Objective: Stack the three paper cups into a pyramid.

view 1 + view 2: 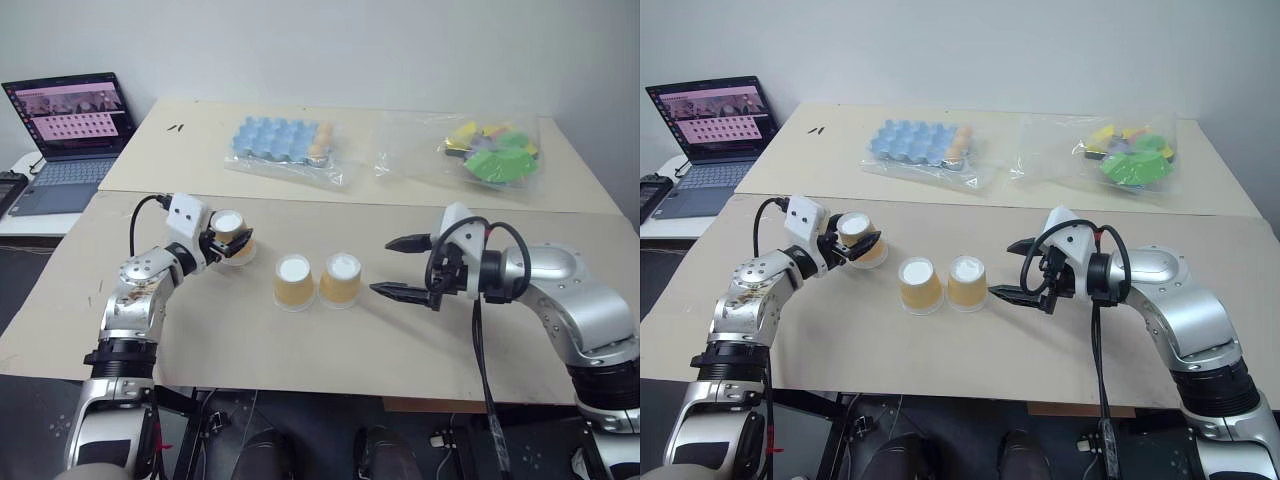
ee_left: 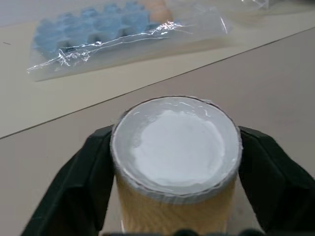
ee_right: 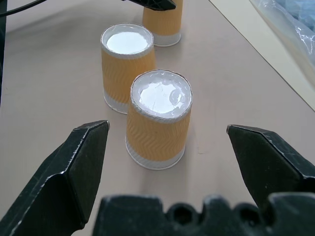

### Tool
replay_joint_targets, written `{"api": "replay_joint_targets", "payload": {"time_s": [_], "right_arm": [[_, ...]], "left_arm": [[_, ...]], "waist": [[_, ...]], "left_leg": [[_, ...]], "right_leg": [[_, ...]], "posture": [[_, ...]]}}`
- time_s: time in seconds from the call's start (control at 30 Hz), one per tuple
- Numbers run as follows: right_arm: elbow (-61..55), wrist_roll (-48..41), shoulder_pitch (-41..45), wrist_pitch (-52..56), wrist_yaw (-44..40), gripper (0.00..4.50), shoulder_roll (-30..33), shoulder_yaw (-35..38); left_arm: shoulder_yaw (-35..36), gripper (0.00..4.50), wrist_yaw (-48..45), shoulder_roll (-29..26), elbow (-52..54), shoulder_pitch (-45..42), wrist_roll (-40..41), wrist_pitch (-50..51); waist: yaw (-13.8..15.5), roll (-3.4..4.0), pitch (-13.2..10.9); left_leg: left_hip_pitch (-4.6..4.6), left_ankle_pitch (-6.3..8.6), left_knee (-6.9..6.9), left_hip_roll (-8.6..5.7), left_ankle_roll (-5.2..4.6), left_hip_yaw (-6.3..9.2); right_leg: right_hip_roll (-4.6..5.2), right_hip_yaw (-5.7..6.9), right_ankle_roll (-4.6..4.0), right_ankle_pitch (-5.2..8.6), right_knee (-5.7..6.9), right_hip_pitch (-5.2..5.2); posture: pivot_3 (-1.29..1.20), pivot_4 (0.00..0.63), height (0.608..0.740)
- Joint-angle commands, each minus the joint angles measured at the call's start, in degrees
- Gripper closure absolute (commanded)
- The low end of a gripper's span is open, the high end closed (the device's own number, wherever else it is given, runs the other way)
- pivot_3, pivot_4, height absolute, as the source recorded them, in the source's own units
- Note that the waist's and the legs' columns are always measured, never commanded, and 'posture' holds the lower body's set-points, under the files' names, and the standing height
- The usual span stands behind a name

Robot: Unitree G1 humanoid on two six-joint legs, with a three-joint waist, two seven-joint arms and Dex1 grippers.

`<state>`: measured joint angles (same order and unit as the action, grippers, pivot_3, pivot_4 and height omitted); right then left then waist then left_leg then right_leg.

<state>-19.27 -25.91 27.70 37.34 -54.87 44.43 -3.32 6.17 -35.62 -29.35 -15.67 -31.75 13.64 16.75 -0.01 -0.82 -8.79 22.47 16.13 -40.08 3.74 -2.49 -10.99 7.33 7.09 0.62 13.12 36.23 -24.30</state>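
Cup (image 1: 233, 237) clamped between left jaws; right jaws gape beside cup pair (image 1: 317, 281).

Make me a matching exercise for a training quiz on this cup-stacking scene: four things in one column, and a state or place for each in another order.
Things:
1. left gripper
2. right gripper
3. two paper cups side by side
4. blue tray

States or places:
A. in clear plastic on the far table
B. jaws wide open, holding nothing
C. shut on a third cup
D. upside down at mid-table, between the grippers

Pairs: 1-C, 2-B, 3-D, 4-A
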Motion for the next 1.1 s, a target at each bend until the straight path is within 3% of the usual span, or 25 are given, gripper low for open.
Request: {"api": "replay_joint_targets", "payload": {"time_s": [0.03, 0.4, 0.5, 0.6, 1.1], "right_arm": [[-0.85, -0.41, 0.34, -0.44, 0.24, 0.00, 0.49, 1.87], [0.22, 0.44, -0.01, -0.97, 0.91, 0.00, 0.07, 1.20], [1.21, 1.45, -0.36, -1.57, 1.68, 0.00, -0.19, 1.12], [1.80, 2.16, -0.79, -2.10, 2.31, 0.00, -0.52, 1.19], [-1.62, 2.10, -5.51, -1.40, 6.09, 0.00, -0.40, 4.29]], "left_arm": [[1.02, 2.07, 0.09, -0.18, 0.69, -2.14, 0.53, -0.23], [-0.45, 2.09, -3.27, 0.27, 4.52, -7.65, 1.90, -1.49], [-1.47, 2.09, -11.58, 0.74, 9.54, -16.01, 10.63, 7.16], [-3.14, 2.09, -21.06, -1.16, 14.43, -19.13, 18.78, 16.13], [-11.87, 2.09, -30.67, -1.32, 9.75, -21.60, 14.67, 15.55]], "waist": [[-0.01, 0.00, 0.00], [0.10, -0.05, -0.03], [0.41, -0.15, -0.09], [0.40, -0.18, -0.10], [-0.65, -0.09, -0.06]], "left_leg": [[0.00, 0.00, 0.00, 0.00, 0.00, 0.01], [0.02, 0.00, -0.02, 0.00, 0.00, 0.01], [0.18, 0.00, -0.17, 0.00, 0.00, -0.06], [0.51, 0.00, -0.36, 0.00, -0.01, -0.02], [0.29, 0.02, -0.63, 0.00, -0.04, 0.32]], "right_leg": [[0.00, 0.00, 0.00, 0.00, 0.00, 0.00], [0.00, 0.01, 0.00, 0.00, 0.00, 0.00], [0.00, 0.15, 0.00, 0.00, 0.02, -0.02], [0.00, 0.29, 0.06, -0.03, 0.32, -0.16], [0.00, -0.01, 0.20, 0.09, 0.53, -0.10]], "posture": [[0.00, 0.150, 0.735], [0.00, 0.150, 0.735], [0.00, 0.150, 0.735], [0.00, 0.150, 0.735], [0.00, 0.150, 0.735]]}}
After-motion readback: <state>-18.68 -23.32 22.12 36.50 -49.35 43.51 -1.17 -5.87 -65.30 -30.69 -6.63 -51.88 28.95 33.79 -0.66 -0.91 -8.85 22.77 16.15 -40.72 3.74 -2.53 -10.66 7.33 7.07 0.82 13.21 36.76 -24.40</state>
